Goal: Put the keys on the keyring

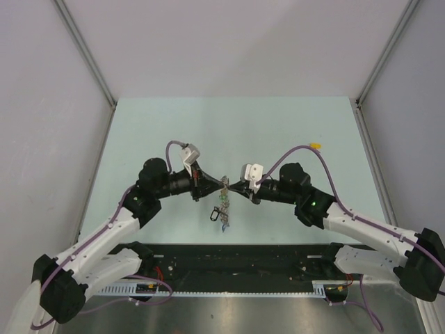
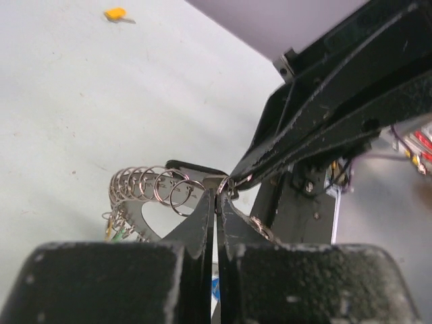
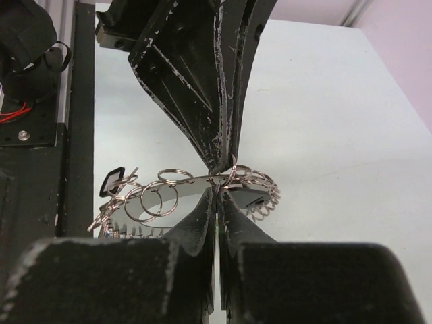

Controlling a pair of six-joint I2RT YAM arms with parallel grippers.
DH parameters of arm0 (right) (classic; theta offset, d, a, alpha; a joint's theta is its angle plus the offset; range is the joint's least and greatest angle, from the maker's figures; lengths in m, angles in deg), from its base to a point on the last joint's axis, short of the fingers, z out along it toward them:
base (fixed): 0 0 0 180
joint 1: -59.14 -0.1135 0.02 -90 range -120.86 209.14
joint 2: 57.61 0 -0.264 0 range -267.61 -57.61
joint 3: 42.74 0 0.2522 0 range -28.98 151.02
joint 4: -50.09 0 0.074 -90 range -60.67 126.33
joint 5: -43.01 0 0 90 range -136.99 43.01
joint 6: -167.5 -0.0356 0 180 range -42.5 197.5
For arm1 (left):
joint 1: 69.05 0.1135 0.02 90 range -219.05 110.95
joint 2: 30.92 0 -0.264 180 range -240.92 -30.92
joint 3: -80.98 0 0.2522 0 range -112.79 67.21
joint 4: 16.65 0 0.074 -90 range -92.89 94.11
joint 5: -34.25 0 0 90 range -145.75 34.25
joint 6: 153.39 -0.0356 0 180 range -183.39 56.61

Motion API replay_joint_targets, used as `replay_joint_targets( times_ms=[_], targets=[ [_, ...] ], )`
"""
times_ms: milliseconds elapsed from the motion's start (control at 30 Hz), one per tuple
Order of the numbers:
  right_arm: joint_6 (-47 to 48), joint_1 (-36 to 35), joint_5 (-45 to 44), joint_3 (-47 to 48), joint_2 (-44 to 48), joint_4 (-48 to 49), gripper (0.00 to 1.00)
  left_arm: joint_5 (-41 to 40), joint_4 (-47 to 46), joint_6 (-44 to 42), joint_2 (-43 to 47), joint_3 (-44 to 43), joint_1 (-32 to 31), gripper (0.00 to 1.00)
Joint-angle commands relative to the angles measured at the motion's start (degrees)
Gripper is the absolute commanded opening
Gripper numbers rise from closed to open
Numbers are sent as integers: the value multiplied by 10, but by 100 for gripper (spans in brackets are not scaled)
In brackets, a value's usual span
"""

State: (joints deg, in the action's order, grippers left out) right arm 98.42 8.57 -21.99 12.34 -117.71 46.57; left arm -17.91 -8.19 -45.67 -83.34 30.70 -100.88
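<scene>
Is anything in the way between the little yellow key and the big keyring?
Nothing lies on the table between them: the left wrist view shows bare surface from the yellow-tagged key to the keyring. Only the right gripper, shut on the keyring, reaches in beside that path.

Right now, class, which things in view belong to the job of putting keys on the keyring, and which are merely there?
Belongs to the job:
- keyring, pinched between both shut grippers
- left gripper
- right gripper
- yellow-tagged key, lying loose, apart from the arms

Merely there:
- table
- purple cables
- black rail at the near edge
</scene>
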Motion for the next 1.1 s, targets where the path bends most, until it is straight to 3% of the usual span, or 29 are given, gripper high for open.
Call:
replay_joint_targets(
  times_ms=[0, 200, 233, 300, 333, 500, 633, 800, 1067],
  targets=[
    [-25, -19, -21, -13, -2, 50, 0, -108, -153, 77, 29, 34, -16, 0],
    [-2, -13, -23, -11, 0, 58, 0, -97, -180, 76, 44, 56, -17, 4],
    [1, -9, -16, -4, 1, 48, 0, -86, -166, 66, 45, 53, -17, 20],
    [12, -2, 3, 3, -1, 35, 0, -76, -139, 25, 47, 38, -16, 32],
    [17, 4, 13, 12, 0, 22, 0, -66, -107, 9, 46, 31, -15, 39],
    [49, 12, 37, 41, -1, -35, 0, 20, 5, -124, 22, -44, 13, 48],
    [74, 16, 59, 67, -3, -76, 0, 114, 185, -275, -34, -121, 17, 56],
    [88, 15, 71, 89, -10, -120, 0, 171, 317, -425, -111, -201, 13, 56],
    [96, 13, 79, 104, -18, -141, 0, 204, 363, -472, -144, -225, -13, 45]
  ],
)
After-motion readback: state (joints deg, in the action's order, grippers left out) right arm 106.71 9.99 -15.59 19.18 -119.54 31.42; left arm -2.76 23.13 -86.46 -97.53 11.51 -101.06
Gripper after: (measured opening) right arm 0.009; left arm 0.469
